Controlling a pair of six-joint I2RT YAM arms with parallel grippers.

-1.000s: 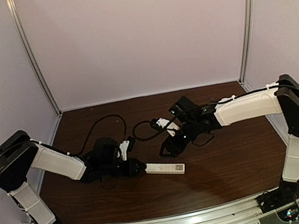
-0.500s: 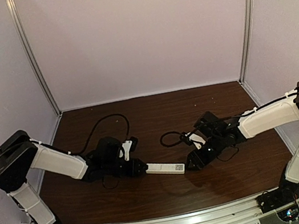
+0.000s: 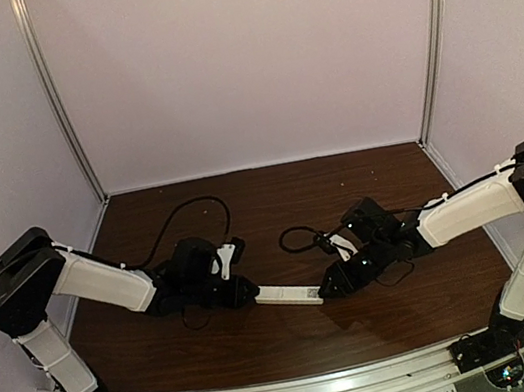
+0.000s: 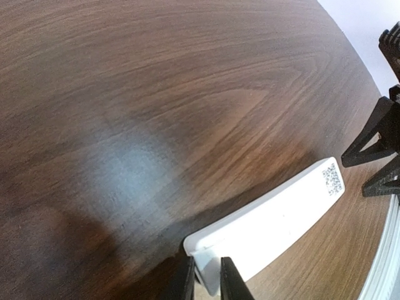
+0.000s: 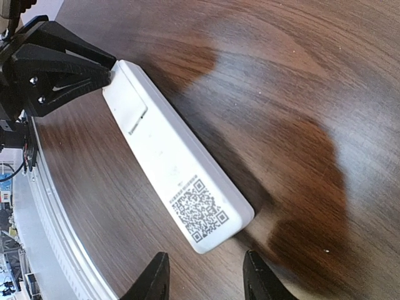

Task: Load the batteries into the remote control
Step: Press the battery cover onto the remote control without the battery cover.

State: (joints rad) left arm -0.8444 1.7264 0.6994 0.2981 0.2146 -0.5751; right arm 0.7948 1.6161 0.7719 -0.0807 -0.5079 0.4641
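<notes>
The remote control (image 3: 288,296) lies flat on the wooden table, its back upward, with a QR code (image 5: 201,209) at its right end and a cover panel (image 5: 129,106) near its left end. My left gripper (image 3: 249,295) is shut on the remote's left end, both fingers (image 4: 231,284) pinching a corner of the white body (image 4: 275,225). My right gripper (image 3: 328,291) stands open just off the remote's right end (image 5: 169,150), one finger on each side (image 5: 206,275), not touching it. The batteries are out of view.
Black cables (image 3: 184,215) loop over the table behind both grippers. A metal rail (image 3: 307,391) runs along the near edge. The left gripper (image 5: 62,65) shows in the right wrist view, and the right gripper (image 4: 378,150) in the left wrist view.
The right arm swung from the middle back down to the remote's right end, its jaws narrowing. The left gripper kept its hold on the left end.
</notes>
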